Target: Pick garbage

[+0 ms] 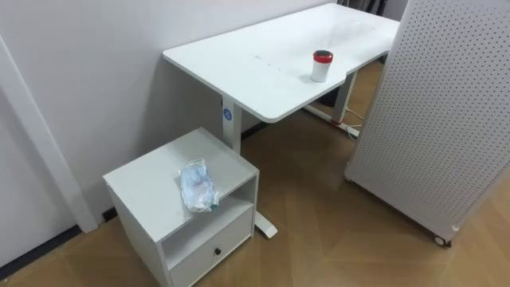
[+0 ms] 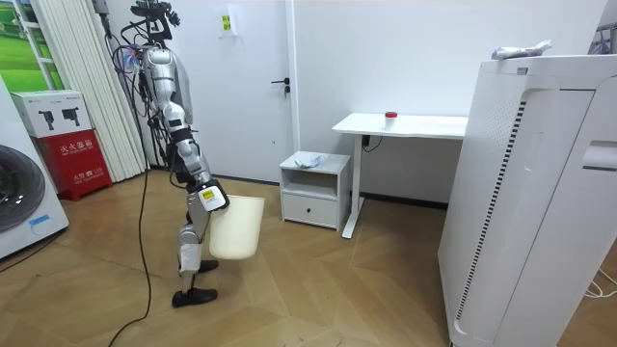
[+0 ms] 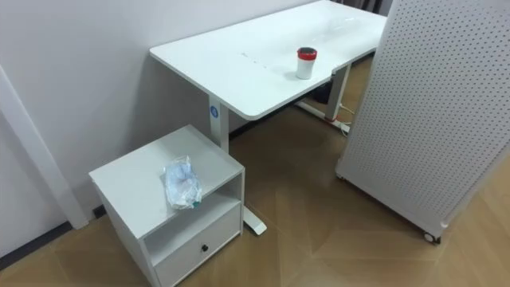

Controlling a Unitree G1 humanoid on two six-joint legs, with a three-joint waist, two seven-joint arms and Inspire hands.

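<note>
A crumpled clear-and-bluish plastic wrapper (image 1: 197,187) lies on top of a low white cabinet (image 1: 143,187), near its front edge. In the room view the wrapper (image 2: 308,159) shows as a pale lump on that cabinet (image 2: 313,188). I stand on the wood floor a couple of steps from the cabinet, on the room view's left, facing it. My right hand (image 2: 207,200) hangs at my side, holding the rim of a white bin (image 2: 236,228) clear of the floor.
A white desk (image 1: 263,68) stands beside the cabinet against the wall, with a small white cup with a red lid (image 1: 321,66) on it. A white perforated panel on wheels (image 1: 434,119) stands to the right. A washing machine (image 2: 24,198) is behind me.
</note>
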